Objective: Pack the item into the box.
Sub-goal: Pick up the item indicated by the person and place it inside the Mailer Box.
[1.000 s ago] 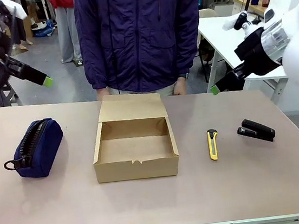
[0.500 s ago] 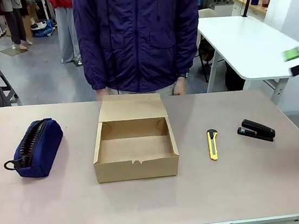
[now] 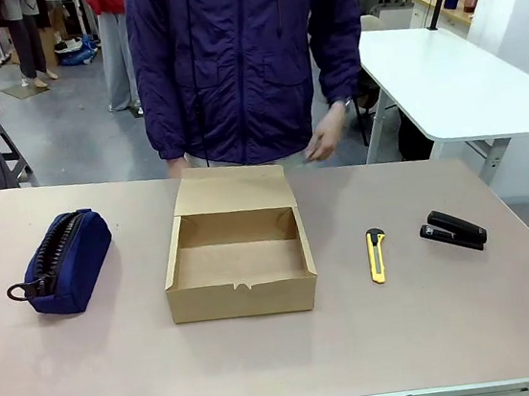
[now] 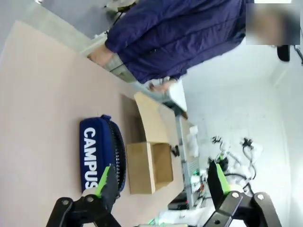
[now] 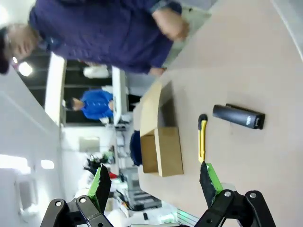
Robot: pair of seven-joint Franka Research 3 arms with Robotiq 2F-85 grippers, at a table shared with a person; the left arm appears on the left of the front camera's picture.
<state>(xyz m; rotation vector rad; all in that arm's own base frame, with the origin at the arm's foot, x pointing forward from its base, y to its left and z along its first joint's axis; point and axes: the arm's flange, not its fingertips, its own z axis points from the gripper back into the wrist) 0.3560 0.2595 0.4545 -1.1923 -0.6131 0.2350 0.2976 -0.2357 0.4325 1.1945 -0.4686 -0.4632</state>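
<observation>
The item, a small black stapler-like object (image 3: 454, 231), lies on the table at the right, apart from the box; the right wrist view has it too (image 5: 238, 116). The box (image 3: 238, 259), a shallow brown carton, sits open in the middle with its lid flap folded back toward the person; it also appears as the box (image 4: 149, 166) and the box (image 5: 163, 150). My left gripper (image 4: 158, 178) is open, high above the table's left end. My right gripper (image 5: 154, 182) is open too, high off the right end. Nothing is between either pair of fingers.
A yellow-and-black utility knife (image 3: 376, 254) lies between the box and the item. A navy zippered pouch (image 3: 63, 260) rests at the left. A person in a dark jacket stands at the far edge, one hand (image 3: 321, 143) raised off the table.
Both arms have pulled back out of the front view, left arm leftward and right arm rightward. The person's hand on the picture's right has lifted away from the table edge. Objects on the table stayed put.
</observation>
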